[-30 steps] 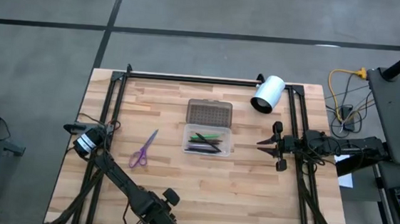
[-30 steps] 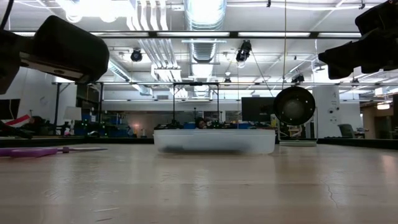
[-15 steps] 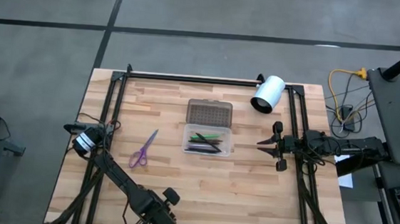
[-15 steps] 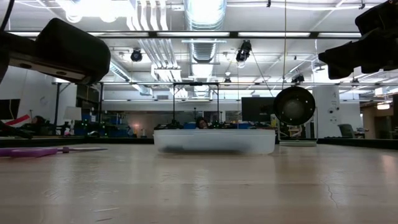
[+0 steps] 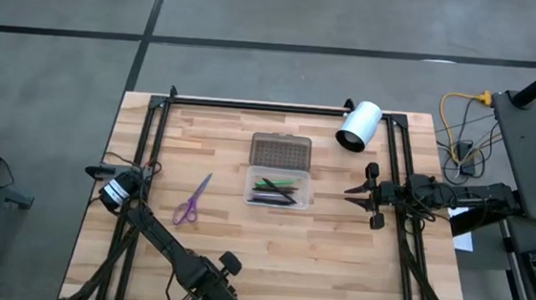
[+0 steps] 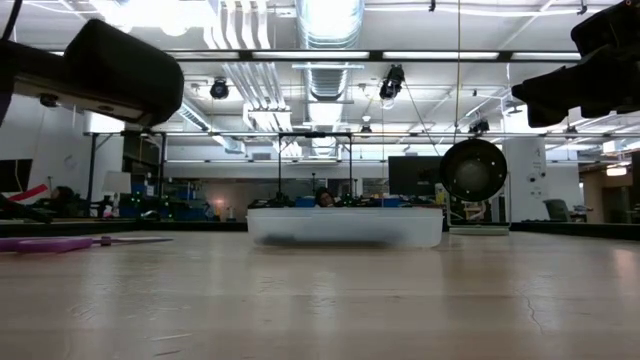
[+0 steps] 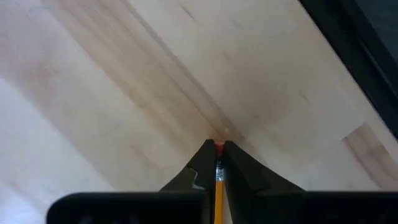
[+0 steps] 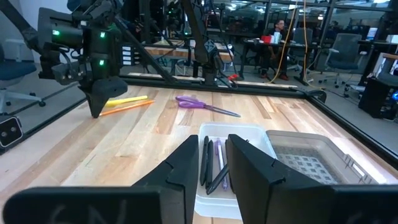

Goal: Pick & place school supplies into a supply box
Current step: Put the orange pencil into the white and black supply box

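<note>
Still unmoved: left jaws around pencil.

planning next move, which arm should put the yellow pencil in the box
Left. Its claw is already shut on the yellow pencil. The right claw is open and empty beside the supply box.

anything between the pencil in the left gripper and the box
Only bare table between the left gripper, shut on the pencil, and the box. Nothing tall shows there; a lifted carry should be clear.
</note>
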Action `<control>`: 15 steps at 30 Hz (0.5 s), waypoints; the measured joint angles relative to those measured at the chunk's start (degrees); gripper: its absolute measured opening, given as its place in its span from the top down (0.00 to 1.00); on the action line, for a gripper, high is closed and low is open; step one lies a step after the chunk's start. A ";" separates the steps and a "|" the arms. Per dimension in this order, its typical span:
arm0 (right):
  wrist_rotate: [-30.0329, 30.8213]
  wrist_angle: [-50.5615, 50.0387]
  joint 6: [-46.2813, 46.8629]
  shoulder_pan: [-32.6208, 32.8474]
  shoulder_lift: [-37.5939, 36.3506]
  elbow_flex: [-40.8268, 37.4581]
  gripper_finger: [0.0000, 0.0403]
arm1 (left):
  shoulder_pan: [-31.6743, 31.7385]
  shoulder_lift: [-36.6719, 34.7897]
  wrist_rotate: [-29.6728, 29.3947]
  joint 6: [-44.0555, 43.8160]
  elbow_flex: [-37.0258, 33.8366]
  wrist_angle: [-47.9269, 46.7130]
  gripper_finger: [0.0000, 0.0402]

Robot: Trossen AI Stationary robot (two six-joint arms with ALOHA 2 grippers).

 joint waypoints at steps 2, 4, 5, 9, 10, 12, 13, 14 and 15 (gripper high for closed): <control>0.01 0.00 0.00 0.00 -0.01 0.00 0.80 | 0.09 0.00 -0.92 0.19 0.82 -1.16 1.00; -0.01 0.00 0.00 0.01 0.00 0.00 0.81 | 0.21 0.00 -1.92 0.32 1.77 -2.50 1.00; 0.01 0.00 0.00 0.00 -0.02 0.00 0.81 | 0.24 0.00 -2.72 0.40 2.27 -3.31 1.00; 0.01 0.00 0.00 -0.01 -0.02 0.00 0.83 | 0.77 -0.02 -6.20 1.35 4.30 -6.00 1.00; 0.01 0.00 0.00 -0.01 -0.02 0.00 0.83 | 0.90 -0.02 -7.31 1.68 4.74 -6.67 1.00; 0.01 0.00 0.00 -0.01 0.00 0.00 0.83 | 1.28 -0.04 -9.74 2.63 5.56 -7.77 1.00; -0.01 0.00 0.00 0.01 -0.02 0.00 0.83 | 1.53 -0.04 -11.08 3.11 5.82 -8.10 1.00; 0.01 0.01 0.00 -0.01 -0.01 0.00 0.83 | 1.79 -0.07 -12.22 3.35 6.14 -8.65 1.00; 0.01 0.00 0.00 -0.01 -0.02 0.00 0.83 | 2.12 -0.07 -13.87 3.49 6.43 -9.13 1.00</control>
